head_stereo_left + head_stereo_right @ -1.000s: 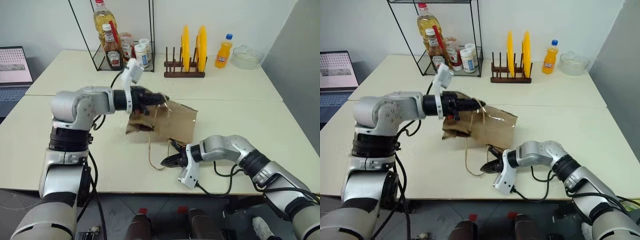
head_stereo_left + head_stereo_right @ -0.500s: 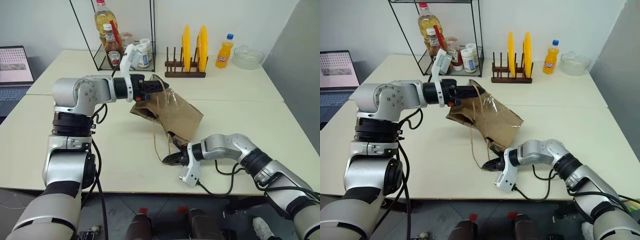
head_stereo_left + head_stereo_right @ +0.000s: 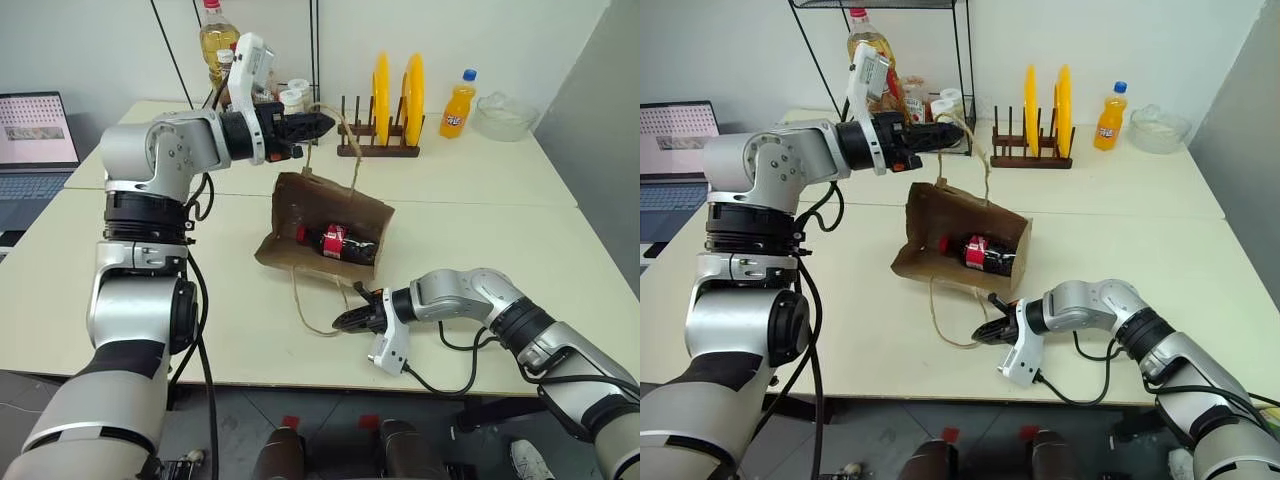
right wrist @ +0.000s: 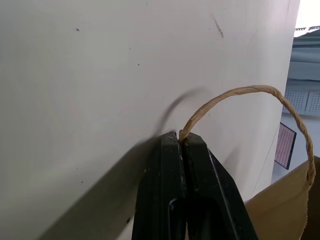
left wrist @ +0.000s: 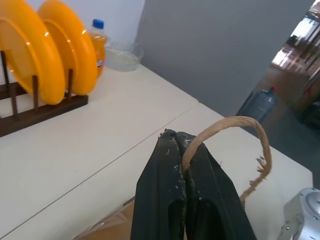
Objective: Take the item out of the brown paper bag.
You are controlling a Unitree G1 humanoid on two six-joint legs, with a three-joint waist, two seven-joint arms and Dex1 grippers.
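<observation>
The brown paper bag [image 3: 300, 212] sits mid-table with its mouth pulled open toward me. Inside lies the item [image 3: 345, 245], a small dark cola bottle with a red cap and label, on its side. My left gripper [image 3: 328, 123] is raised above the bag, shut on one tan loop handle [image 5: 235, 135], which holds the upper edge up. My right gripper [image 3: 339, 321] rests low near the table's front edge, shut on the other handle [image 4: 240, 97], whose loop trails across the tabletop from the bag's lower edge.
A wooden rack with two yellow plates [image 3: 385, 95] and an orange soda bottle [image 3: 458, 107] stand at the back, beside a clear bowl [image 3: 497, 115]. A wire shelf with oil, ketchup and jars [image 3: 250, 70] is back left. A laptop [image 3: 35, 135] sits at far left.
My left gripper has lifted the handle higher, and the bag's mouth has spread open so the cola bottle shows inside. The right gripper stays low on its handle.
</observation>
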